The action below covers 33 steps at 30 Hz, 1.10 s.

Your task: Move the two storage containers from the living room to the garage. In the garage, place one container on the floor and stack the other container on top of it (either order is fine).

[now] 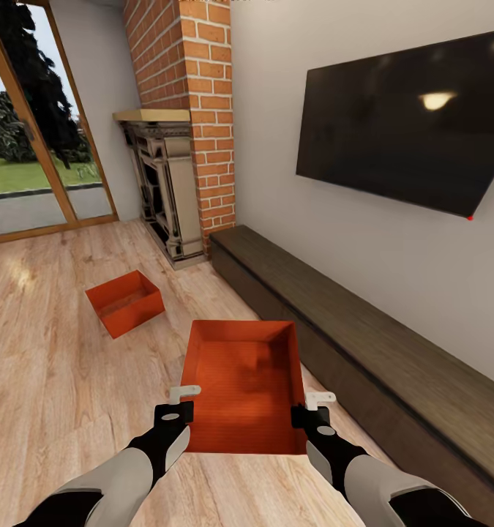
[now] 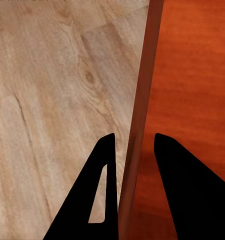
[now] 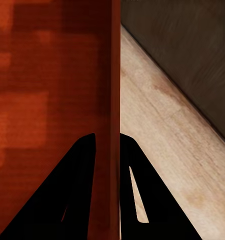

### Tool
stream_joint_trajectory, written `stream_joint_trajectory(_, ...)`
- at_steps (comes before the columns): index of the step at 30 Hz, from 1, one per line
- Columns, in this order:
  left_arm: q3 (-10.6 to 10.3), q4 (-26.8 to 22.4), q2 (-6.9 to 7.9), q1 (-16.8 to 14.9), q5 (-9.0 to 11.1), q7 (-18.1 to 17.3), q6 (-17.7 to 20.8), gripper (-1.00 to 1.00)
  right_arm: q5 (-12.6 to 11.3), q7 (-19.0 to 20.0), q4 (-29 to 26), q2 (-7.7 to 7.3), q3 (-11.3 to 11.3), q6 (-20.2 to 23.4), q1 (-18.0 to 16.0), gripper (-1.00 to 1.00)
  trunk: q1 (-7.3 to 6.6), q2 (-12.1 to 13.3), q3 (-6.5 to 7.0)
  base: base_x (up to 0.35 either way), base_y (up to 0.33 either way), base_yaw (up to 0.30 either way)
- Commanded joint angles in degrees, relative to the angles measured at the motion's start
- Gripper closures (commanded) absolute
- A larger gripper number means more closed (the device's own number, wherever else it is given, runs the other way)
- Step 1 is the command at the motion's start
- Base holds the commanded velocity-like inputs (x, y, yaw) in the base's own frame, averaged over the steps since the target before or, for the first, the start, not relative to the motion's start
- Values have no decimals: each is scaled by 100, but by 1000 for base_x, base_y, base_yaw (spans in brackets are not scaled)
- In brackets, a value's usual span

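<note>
Still in the living room — left gripper (image 1: 182, 400) and right gripper (image 1: 314, 407) clamped on near container (image 1: 243, 380) walls; second container (image 1: 124, 301) untouched; garage stacking all ahead.

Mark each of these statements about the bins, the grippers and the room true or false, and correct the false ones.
1. Both grippers straddle side walls of the near bin. True: the left gripper has one finger on each side of a wall, and so does the right gripper.
2. The far bin is stacked on the near one. False: it sits apart on the wood floor, toward the fireplace.
3. The near bin holds a red ball. False: its ribbed inside looks empty.
4. A dark bench runs along the wall under the TV. True.
5. The floor here is grey concrete. False: it is light wood planks.
</note>
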Motion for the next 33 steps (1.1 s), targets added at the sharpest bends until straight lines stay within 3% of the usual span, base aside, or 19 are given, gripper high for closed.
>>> stream_joint_trajectory(1,89,-1,16,-2,-68,31,-5,100,-68,-213,1,-50,-175,-35,-6,100,-23,39,14,0,0,0)
stream_joint_trajectory(33,89,0,16,-2,-68,31,-9,100,-76,-222,10,-41,-175,-70,-6,100,-726,1323,588,0,0,0)
